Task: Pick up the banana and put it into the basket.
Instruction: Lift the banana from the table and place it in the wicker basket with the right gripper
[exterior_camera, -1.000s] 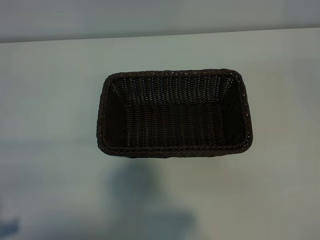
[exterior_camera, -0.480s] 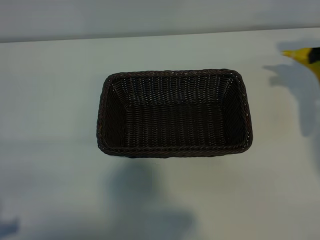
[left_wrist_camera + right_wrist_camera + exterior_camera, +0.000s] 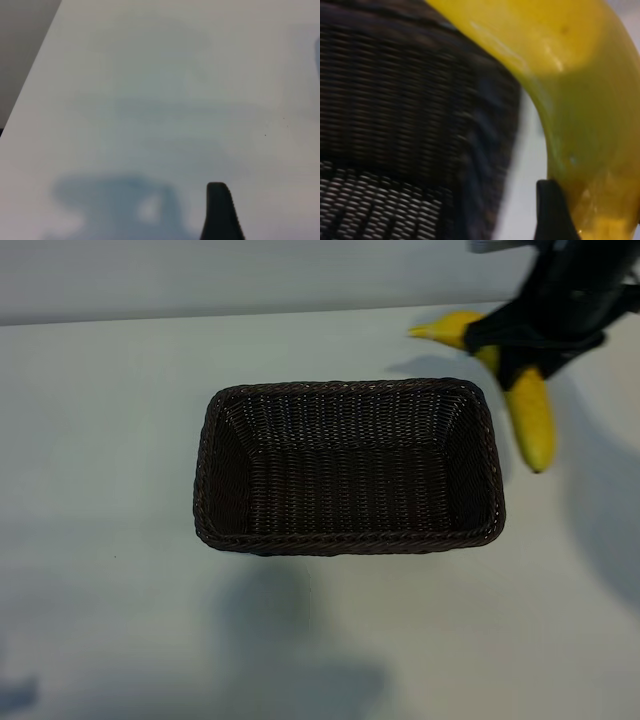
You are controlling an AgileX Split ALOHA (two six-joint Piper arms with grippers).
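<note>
The dark brown woven basket (image 3: 350, 386) stands empty in the middle of the white table. My right gripper (image 3: 518, 352) hangs above the table just beyond the basket's far right corner, shut on the yellow banana (image 3: 532, 418). The banana's stem tip points left and its other end hangs down beside the basket's right side. In the right wrist view the banana (image 3: 580, 90) fills the space beside one dark fingertip (image 3: 551, 210), with the basket wall (image 3: 395, 100) close by. The left wrist view shows a single fingertip (image 3: 219, 202) over bare table, with nothing by it.
The white table (image 3: 100, 440) spreads around the basket on all sides. A pale wall runs along its far edge (image 3: 200, 318). Shadows of the arms lie on the table in front of the basket.
My right gripper has come in from the right edge with the banana, moving left toward the basket's far right corner. The basket has not moved.
</note>
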